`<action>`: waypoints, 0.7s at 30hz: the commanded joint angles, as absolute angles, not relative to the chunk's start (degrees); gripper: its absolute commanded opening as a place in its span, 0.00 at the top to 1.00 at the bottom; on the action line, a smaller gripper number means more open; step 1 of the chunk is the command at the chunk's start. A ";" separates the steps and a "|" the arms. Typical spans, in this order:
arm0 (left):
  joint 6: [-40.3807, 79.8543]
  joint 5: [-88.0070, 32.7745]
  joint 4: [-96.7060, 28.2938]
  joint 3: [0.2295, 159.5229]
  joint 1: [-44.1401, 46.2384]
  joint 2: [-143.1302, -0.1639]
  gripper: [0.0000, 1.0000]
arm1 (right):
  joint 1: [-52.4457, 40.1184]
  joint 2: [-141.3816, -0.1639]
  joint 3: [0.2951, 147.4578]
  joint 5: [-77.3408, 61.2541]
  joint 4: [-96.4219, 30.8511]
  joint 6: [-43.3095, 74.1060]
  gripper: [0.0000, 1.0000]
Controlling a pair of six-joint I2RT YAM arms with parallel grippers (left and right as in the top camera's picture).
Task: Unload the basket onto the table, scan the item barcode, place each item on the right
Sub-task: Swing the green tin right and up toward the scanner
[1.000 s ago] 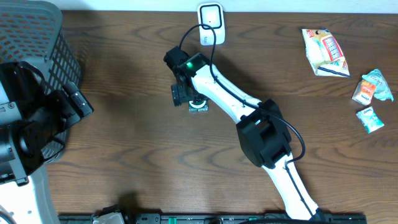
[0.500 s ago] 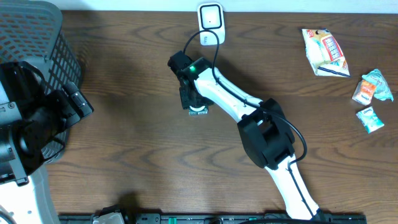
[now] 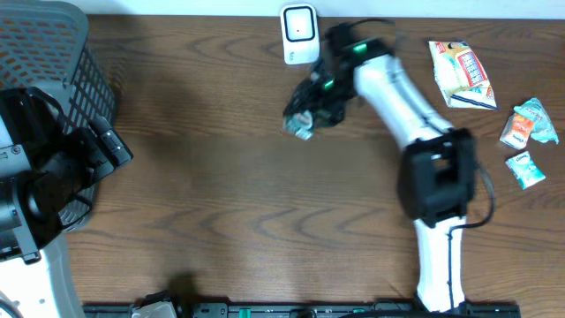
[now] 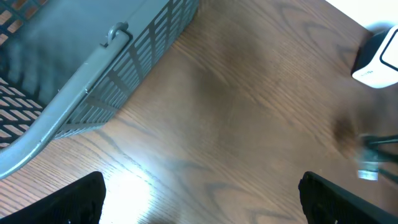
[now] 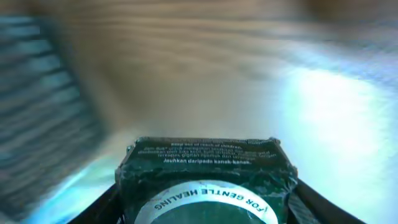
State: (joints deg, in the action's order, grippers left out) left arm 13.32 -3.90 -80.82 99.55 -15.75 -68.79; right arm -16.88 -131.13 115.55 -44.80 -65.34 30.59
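Where right jaws clamp, dark green packet (image 5: 205, 171) wedged between them

overhead light: even and fairly bright; grain of the table (image 3: 203, 203) is rendered sharp, only faint soft shadows are cast.
overhead blur: motion smear is seen on the right gripper (image 3: 305, 119) and its forearm; basket (image 3: 53, 53) and snack packets (image 3: 459, 75) are crisp.
overhead exposure: white scanner (image 3: 299, 34) is close to clipped.
left wrist light: dimmer, bluish cast; a white glare patch is seen on the wood at lower left, a soft dark patch mid-frame.
left wrist focus: basket is rendered fairly sharp; right edge is smeared.
right wrist blur: background is heavily streaked; highlight at right is blown out.
right wrist focus: dark box (image 5: 205, 168) is sharp, small print legible.
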 commanded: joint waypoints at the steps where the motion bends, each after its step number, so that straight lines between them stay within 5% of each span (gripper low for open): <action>1: 13.41 -3.38 -80.95 99.04 -16.05 -68.82 0.02 | -12.05 -129.56 116.46 -71.96 -65.54 30.76 0.50; 21: 13.41 -3.38 -80.95 99.04 -16.05 -68.82 0.02 | -5.13 -129.56 116.46 -84.14 -65.52 41.85 0.51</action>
State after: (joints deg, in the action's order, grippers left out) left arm 13.32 -3.90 -80.82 99.55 -15.75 -68.79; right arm -4.69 -130.98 115.55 -81.45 -65.39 40.53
